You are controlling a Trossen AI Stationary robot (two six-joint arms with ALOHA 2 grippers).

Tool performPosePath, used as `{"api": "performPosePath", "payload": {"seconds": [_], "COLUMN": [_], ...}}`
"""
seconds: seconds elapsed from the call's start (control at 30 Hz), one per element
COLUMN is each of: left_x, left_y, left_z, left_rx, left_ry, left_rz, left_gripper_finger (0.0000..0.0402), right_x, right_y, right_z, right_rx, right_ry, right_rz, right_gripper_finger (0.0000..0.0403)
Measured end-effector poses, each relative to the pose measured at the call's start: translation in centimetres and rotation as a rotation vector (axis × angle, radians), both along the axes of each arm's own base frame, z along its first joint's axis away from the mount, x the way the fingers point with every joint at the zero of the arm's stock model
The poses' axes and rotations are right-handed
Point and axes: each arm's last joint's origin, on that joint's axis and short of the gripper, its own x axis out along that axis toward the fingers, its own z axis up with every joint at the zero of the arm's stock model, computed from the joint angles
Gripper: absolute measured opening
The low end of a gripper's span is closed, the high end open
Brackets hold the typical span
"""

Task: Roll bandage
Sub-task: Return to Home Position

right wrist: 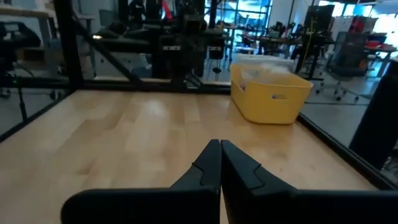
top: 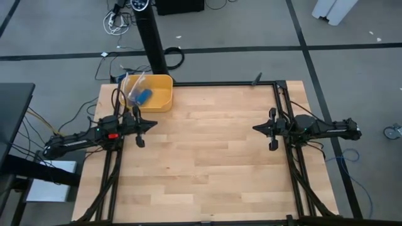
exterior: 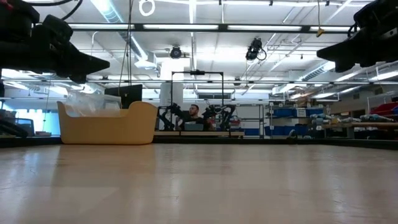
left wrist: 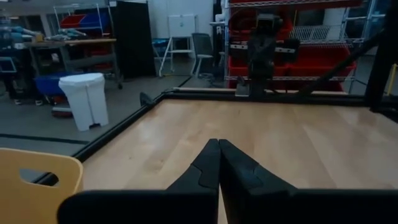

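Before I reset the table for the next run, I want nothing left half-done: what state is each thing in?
Bandage: compact, inside the clear bag.
Clear bag: in the yellow container, sticking up above its rim; seal not visible.
Yellow container: upright at a corner of the table, on the left side.
Left gripper: jaws shut, empty, above the table.
Right gripper: jaws shut, empty, above the table.
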Motion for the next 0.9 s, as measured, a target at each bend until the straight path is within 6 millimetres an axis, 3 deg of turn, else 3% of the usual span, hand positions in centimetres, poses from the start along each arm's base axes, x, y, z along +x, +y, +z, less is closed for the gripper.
{"api": "performPosePath", "payload": {"seconds": [0.23, 0.9], "left_x": [0.0, 0.0], "left_y": [0.1, 0.0], "left_z": [0.0, -0.1], "left_rx": [-0.003, -0.009], "left_ry": [-0.002, 0.006], "left_rz": [0.029, 0.007], "left_gripper_finger": [0.0009, 0.001], "right_x": [0.7, 0.7], "right_y": [0.0, 0.1], "right_z": [-1.6, -1.6], "right_rx": [0.04, -0.018], "right_ry": [-0.021, -0.012], "right_rz": [-0.003, -0.052], "right_gripper_finger": [0.0, 0.0002]}}
